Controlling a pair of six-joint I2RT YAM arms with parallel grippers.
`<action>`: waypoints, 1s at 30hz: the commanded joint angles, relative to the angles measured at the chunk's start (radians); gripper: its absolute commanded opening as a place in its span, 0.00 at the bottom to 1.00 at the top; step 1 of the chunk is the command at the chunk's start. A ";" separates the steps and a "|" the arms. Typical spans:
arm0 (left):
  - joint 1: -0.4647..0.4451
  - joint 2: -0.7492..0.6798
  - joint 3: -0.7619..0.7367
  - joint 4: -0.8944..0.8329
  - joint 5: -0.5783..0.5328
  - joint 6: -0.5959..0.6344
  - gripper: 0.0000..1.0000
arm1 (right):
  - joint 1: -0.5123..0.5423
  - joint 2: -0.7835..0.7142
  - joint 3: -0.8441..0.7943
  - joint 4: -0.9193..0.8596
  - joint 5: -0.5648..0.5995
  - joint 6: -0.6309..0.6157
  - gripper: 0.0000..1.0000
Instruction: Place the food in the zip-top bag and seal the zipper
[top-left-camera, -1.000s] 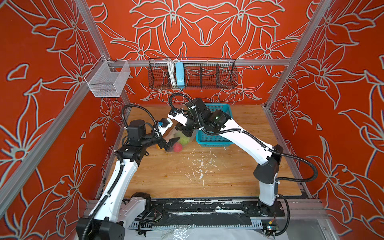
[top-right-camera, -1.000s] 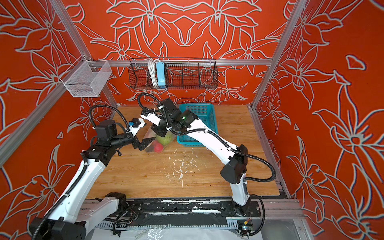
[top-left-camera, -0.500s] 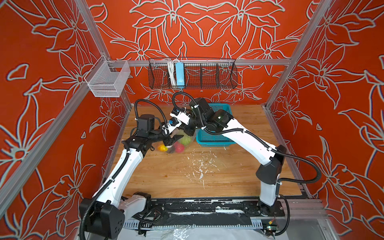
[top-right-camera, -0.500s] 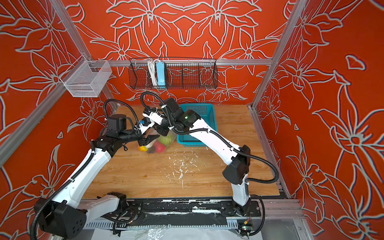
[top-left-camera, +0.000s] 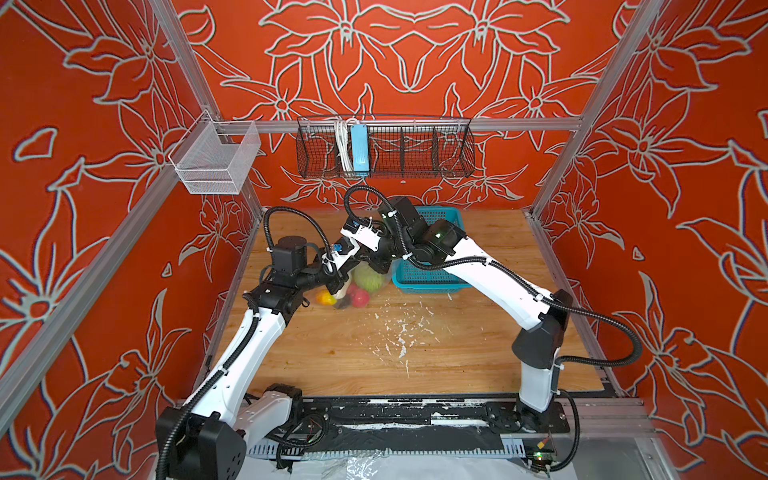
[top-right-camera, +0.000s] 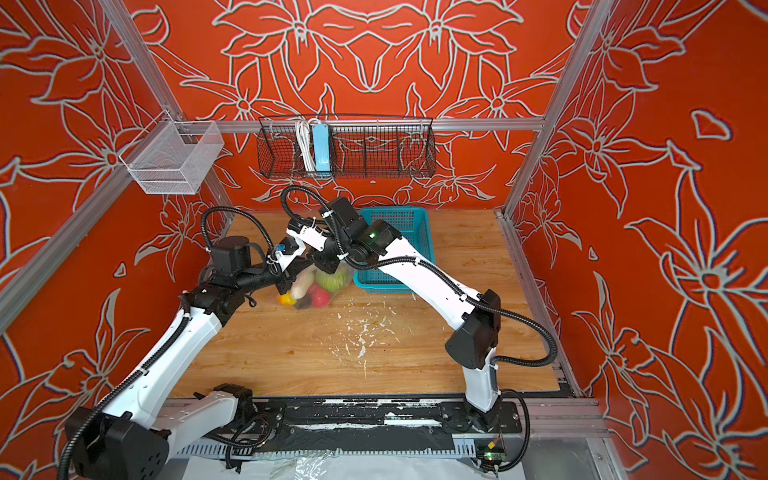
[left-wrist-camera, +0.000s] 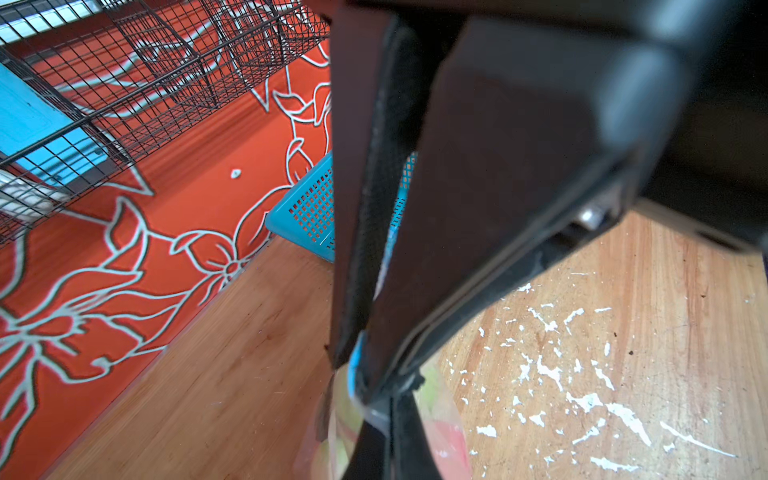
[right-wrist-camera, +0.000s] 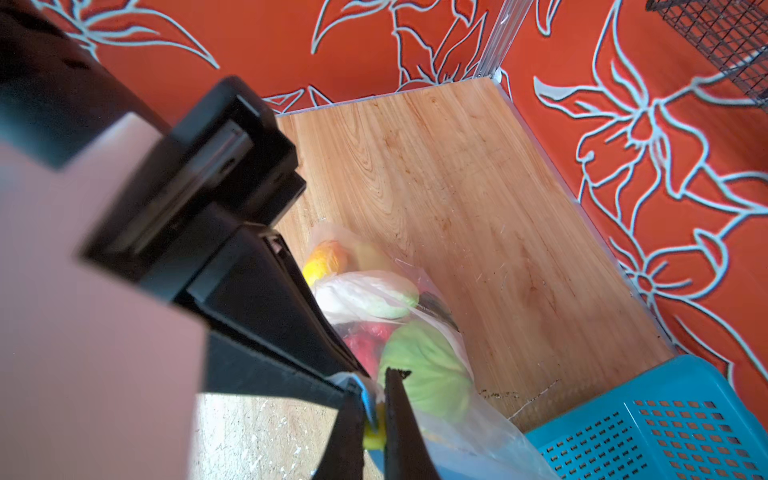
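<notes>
The zip-top bag hangs upright over the wooden table, left of the basket. The food shows through it: green cabbage, pale cucumber, red berries and a yellow-orange piece. My right gripper is shut on the zipper's yellow tab at the bag's top. The blue zipper runs from there to my left gripper, which is shut on the strip right beside the right gripper. The two grippers' fingers nearly touch.
A teal perforated basket stands just right of the bag, under the right arm. A black wire rack hangs on the back wall and a white mesh bin on the left rail. White scuffs mark the table.
My left gripper has moved a little to the right at the bag's top edge and has shut on the zipper strip. The right gripper has stayed shut in place.
</notes>
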 joint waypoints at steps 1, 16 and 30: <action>-0.005 -0.023 0.017 0.035 0.035 -0.045 0.00 | -0.004 -0.007 0.018 -0.042 -0.028 -0.013 0.00; -0.005 -0.046 -0.013 0.062 0.024 -0.102 0.00 | -0.004 -0.044 0.007 -0.041 -0.079 -0.022 0.31; -0.005 -0.034 -0.006 0.045 0.020 -0.095 0.00 | -0.004 -0.090 -0.043 -0.054 -0.114 -0.063 0.23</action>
